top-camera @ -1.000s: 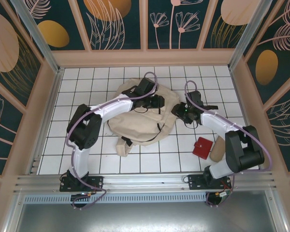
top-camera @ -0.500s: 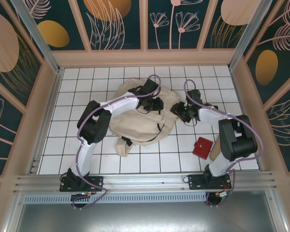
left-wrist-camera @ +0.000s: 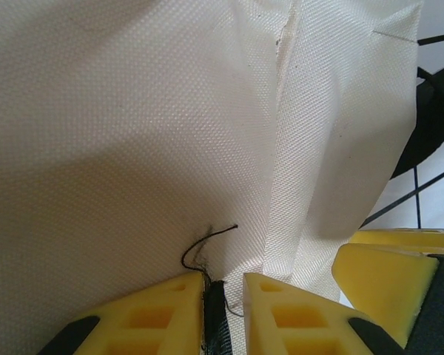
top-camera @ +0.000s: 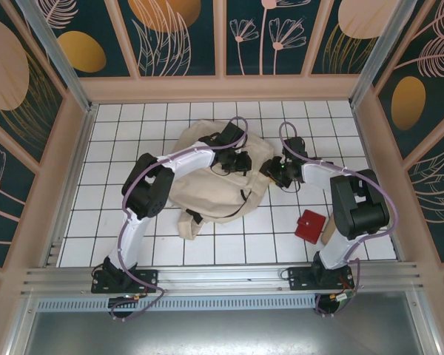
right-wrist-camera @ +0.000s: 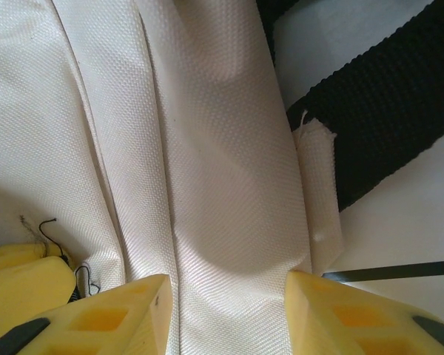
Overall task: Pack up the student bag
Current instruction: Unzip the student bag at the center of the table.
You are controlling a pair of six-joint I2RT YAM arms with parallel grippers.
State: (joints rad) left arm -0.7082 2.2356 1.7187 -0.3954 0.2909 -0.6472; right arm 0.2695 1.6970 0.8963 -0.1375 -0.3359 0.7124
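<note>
Looking across every view now: no lettering, label, brand mark or number can be read anywhere.

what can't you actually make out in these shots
- Top view: beige object beside the red wallet, half hidden by the right arm; unidentifiable.
- Top view: student bag opening, covered by the left arm.
- Left wrist view: whether the left end effector grips the dark strip; bottom edge cuts it off.
</note>
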